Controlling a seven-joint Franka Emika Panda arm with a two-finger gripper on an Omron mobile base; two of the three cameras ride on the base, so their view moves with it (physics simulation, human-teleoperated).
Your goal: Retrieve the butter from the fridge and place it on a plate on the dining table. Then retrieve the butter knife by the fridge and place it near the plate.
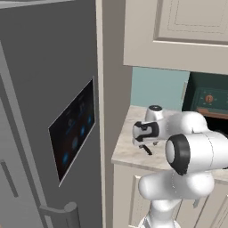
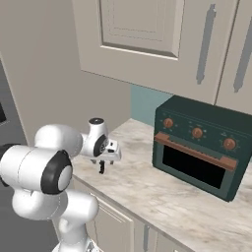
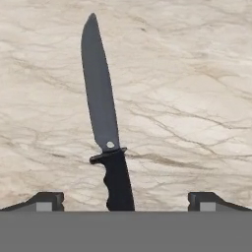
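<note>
Fridge [image 1: 44, 111] on our left, panel icons unreadable. Beside it the marbled counter [image 2: 162, 197] carries a dark green toaster oven [image 2: 202, 147], no readable label. Gripper [image 3: 126, 199] over counter, fingers wide apart. Butter knife [image 3: 101, 113] lies flat between them.

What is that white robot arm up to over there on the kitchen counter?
The white robot arm is reaching over the beige marbled counter beside the tall grey fridge. Its hand hangs open right above a small dark butter knife lying flat on the counter, with one finger on either side of the knife's black handle. It has not closed on the knife yet. A dark green toaster oven sits further along the counter, untouched.
</note>
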